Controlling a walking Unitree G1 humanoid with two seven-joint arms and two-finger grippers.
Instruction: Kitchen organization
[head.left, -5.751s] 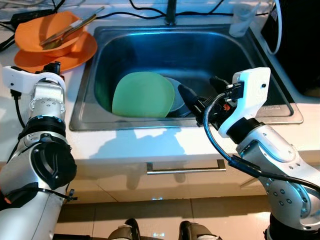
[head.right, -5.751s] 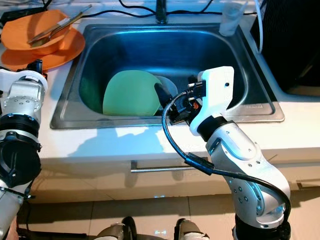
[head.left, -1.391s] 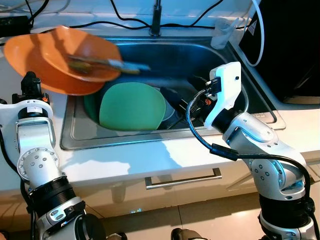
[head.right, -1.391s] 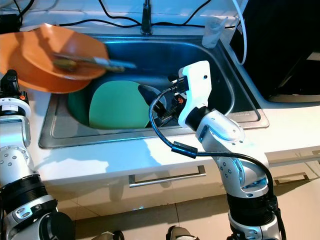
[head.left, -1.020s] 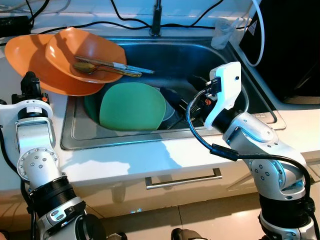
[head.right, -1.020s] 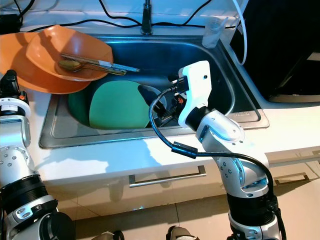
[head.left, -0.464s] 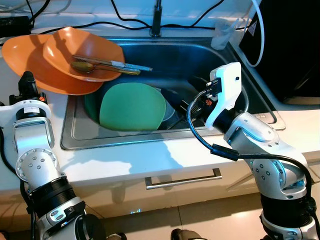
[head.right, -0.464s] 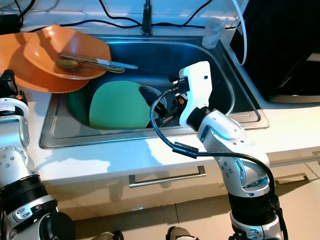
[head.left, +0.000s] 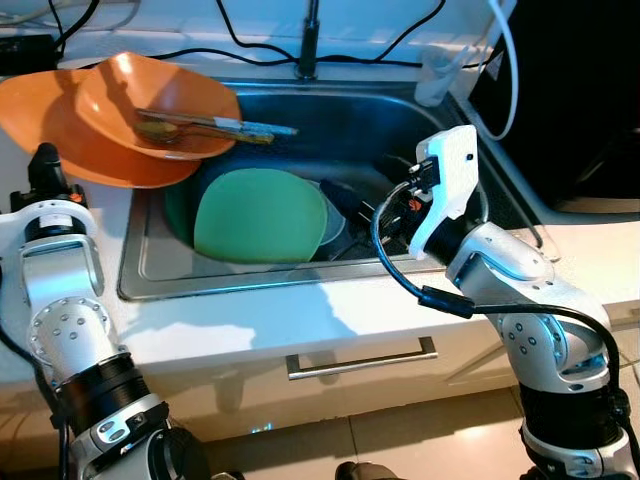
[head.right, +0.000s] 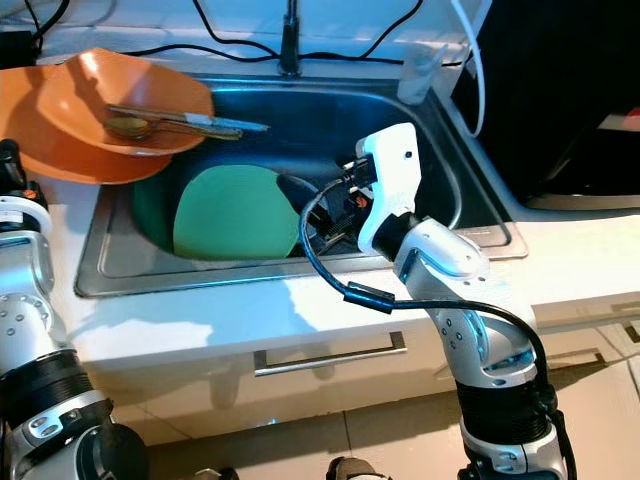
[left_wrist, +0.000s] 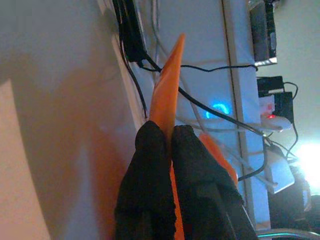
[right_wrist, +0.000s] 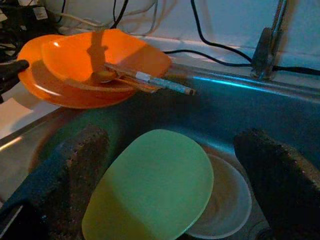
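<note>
My left gripper (left_wrist: 167, 131) is shut on the rim of an orange plate (head.left: 55, 130), at the plate's left edge (head.left: 45, 165). The plate is held up over the counter and overhangs the sink's left rim. An orange bowl (head.left: 150, 95) rides on it, with a spoon and chopsticks (head.left: 215, 125) lying across and pointing over the sink. In the sink (head.left: 400, 120) a green plate (head.left: 258, 215) leans on a white bowl (right_wrist: 225, 210). My right gripper (right_wrist: 172, 137) hovers open inside the sink, just right of the green plate, with nothing between its fingers (right_wrist: 85, 165).
A faucet (head.left: 308, 40) stands behind the sink, with black cables along the back wall. A clear cup (head.left: 435, 75) sits at the sink's back right corner. A large black appliance (head.left: 570, 100) fills the right counter. A drawer handle (head.left: 360, 358) is below the counter edge.
The orange plate with its bowl and utensils has come off the counter in my left gripper and now overhangs the sink. In the last second it barely moved. The right gripper stayed in the sink.
</note>
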